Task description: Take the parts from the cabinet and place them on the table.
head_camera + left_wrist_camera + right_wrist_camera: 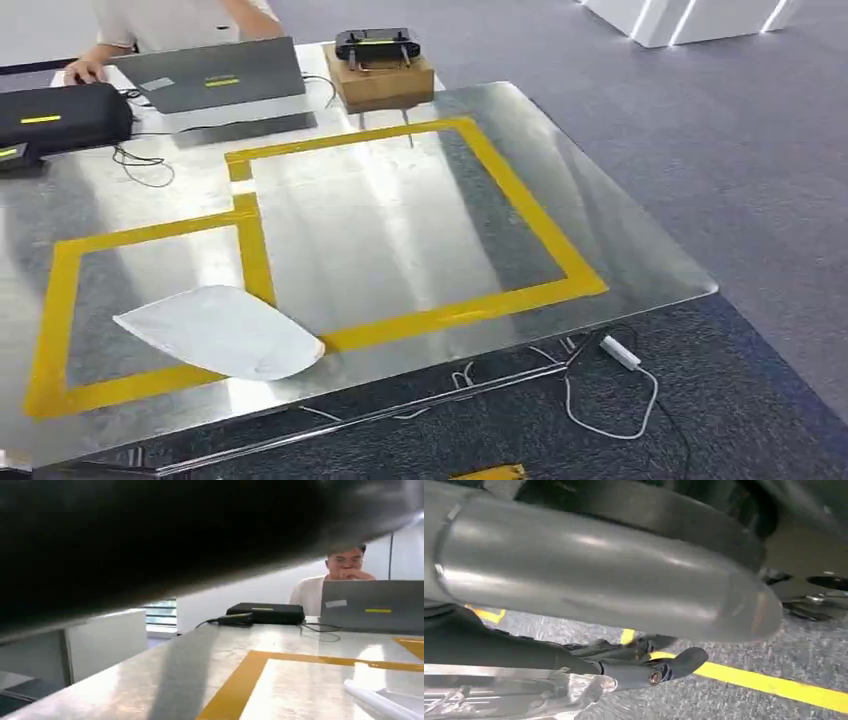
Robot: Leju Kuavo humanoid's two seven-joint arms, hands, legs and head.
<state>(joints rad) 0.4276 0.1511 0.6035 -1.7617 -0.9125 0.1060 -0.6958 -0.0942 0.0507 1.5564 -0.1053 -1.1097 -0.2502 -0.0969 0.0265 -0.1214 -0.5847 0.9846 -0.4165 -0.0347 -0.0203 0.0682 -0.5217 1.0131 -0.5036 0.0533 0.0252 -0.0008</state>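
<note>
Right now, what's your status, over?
Right hand low over floor, grip unclear. White bag lies on table, overlapping yellow tape. Laptop and person at far edge.

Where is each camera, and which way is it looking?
Head view: high on the robot, looking down at the shiny table with yellow tape and a white bag.
Left wrist view: low by the table edge, looking across it to the laptop and a person; a dark blur covers the top.
Right wrist view: hanging down, facing the floor; the right hand shows.
Head and left wrist views share table, bag and laptop.
</note>
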